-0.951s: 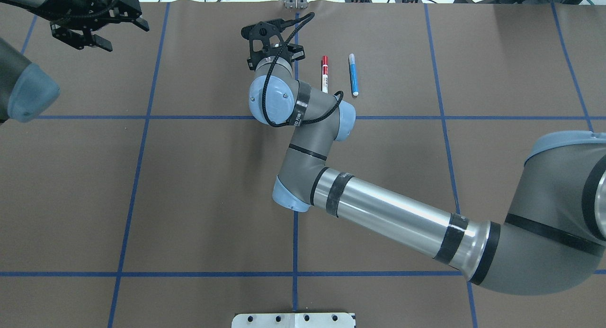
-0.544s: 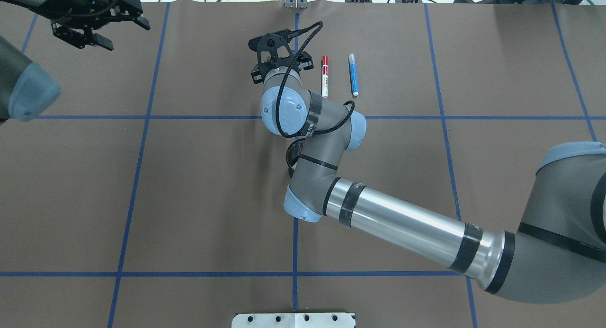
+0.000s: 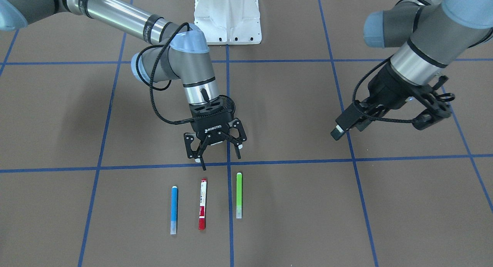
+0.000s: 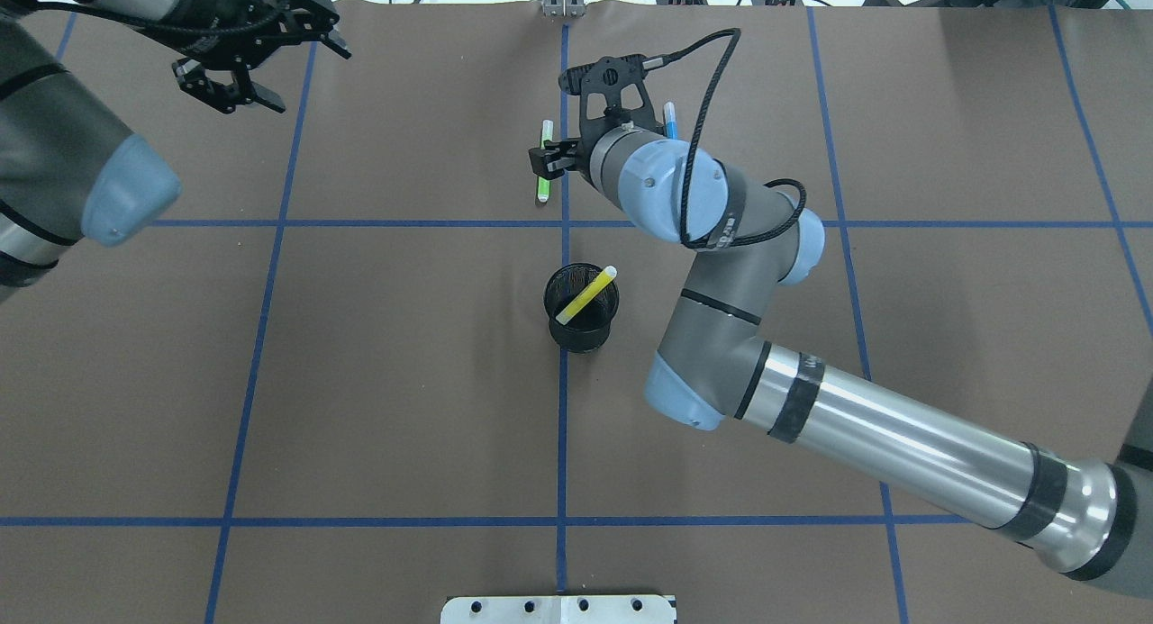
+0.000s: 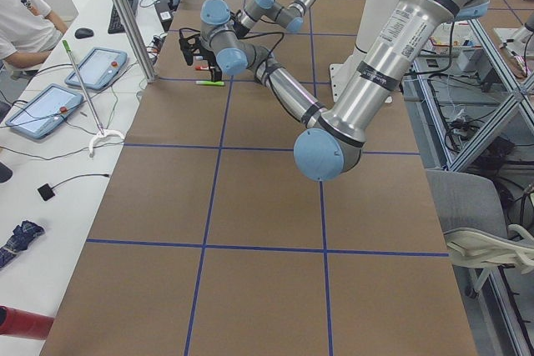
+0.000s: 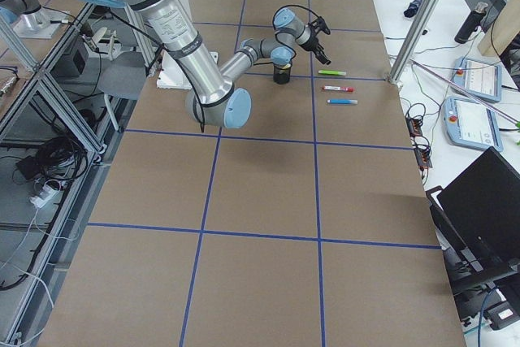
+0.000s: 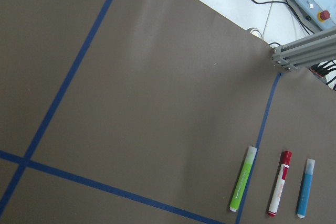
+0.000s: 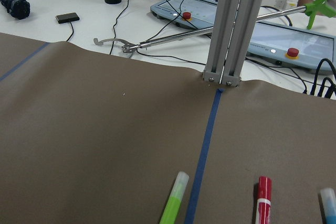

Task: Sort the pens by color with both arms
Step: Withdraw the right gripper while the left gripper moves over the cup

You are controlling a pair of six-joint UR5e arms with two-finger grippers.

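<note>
Three pens lie side by side near the table's far edge: blue [image 3: 174,209], red-and-white [image 3: 202,203] and green [image 3: 239,195]. The left wrist view shows them too: green [image 7: 243,179], red [image 7: 280,183], blue [image 7: 305,187]. A yellow pen [image 4: 585,295] leans inside the black mesh cup [image 4: 583,322]. My right gripper [image 3: 219,157] is open and empty, hovering just on the robot's side of the red and green pens. Overhead, its wrist hides the red pen and most of the blue one [image 4: 669,118]. My left gripper [image 4: 284,66] is open and empty at the far left.
The white pedestal base [image 3: 227,16] is at the robot's side. An aluminium post [image 8: 231,24] stands at the table's far edge, with tablets and cables beyond it. Blue tape lines [image 4: 562,426] grid the brown mat.
My right arm has swung to the right, uncovering the green pen on the table and the mesh cup with the yellow pen, and now covering the red pen. The left gripper has shifted right.
</note>
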